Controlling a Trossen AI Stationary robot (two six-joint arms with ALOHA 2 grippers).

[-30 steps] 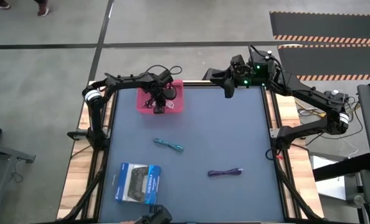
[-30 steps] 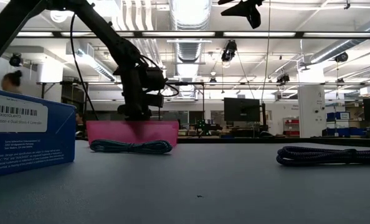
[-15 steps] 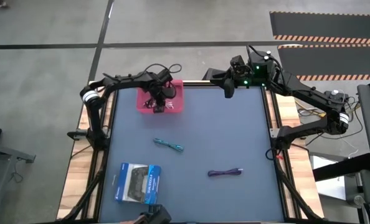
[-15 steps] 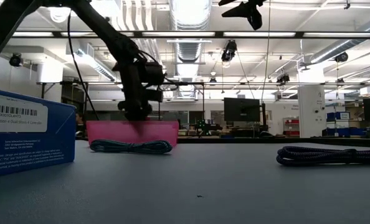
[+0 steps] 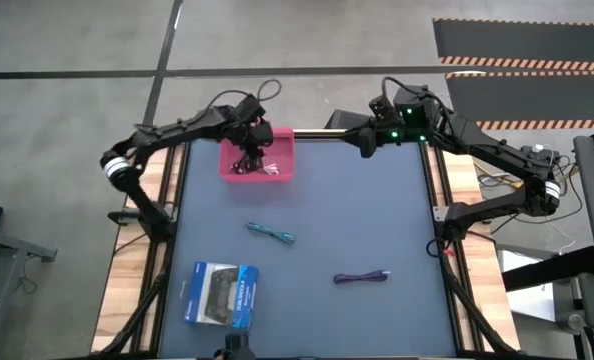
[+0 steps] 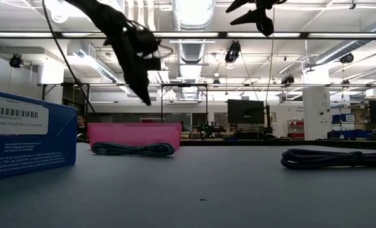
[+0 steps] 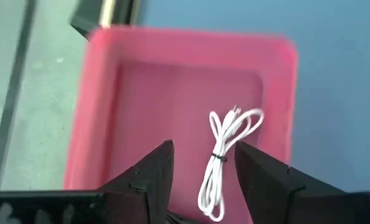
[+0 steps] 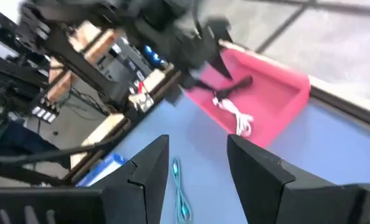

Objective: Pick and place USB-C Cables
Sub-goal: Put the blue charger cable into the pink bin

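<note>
**A:** Pink plastic is where the tally starts: the pink tray (image 5: pixel 277 172) sits in the upper left of the high view, and a white USB-C cable (image 7: pixel 225 155) lies coiled inside it, tied at the middle. That one I would count as placed.

**B:** Is the black cable in there too?

**A:** Yes; the left arm covers part of the tray from above, but the wrist views show it beside the white bundle on the pink floor.

**B:** And what is left?

**A:** Two at least. The teal-blue cable (image 5: pixel 271 233) lies on the blue-grey counter (image 5: pixel 377 210) just left of centre, below the tray. The dark purple cable (image 5: pixel 362 277) lies lower and to the right of centre. Both are well apart from the tray. The boxed game controller (image 5: pixel 221 294) at the lower left is no part of the job.

**B:** How do the arms stand?

**A:** The left gripper (image 5: pixel 249 160) hangs over the tray's left half, above its rim in the low view, with its fingers (image 7: pixel 149 175) apart and nothing between them; the white cable lies loose beneath. The right gripper (image 5: pixel 365 143) waits at the counter's upper edge, right of the tray, raised high, with its fingers (image 8: pixel 255 163) apart and empty.
</note>
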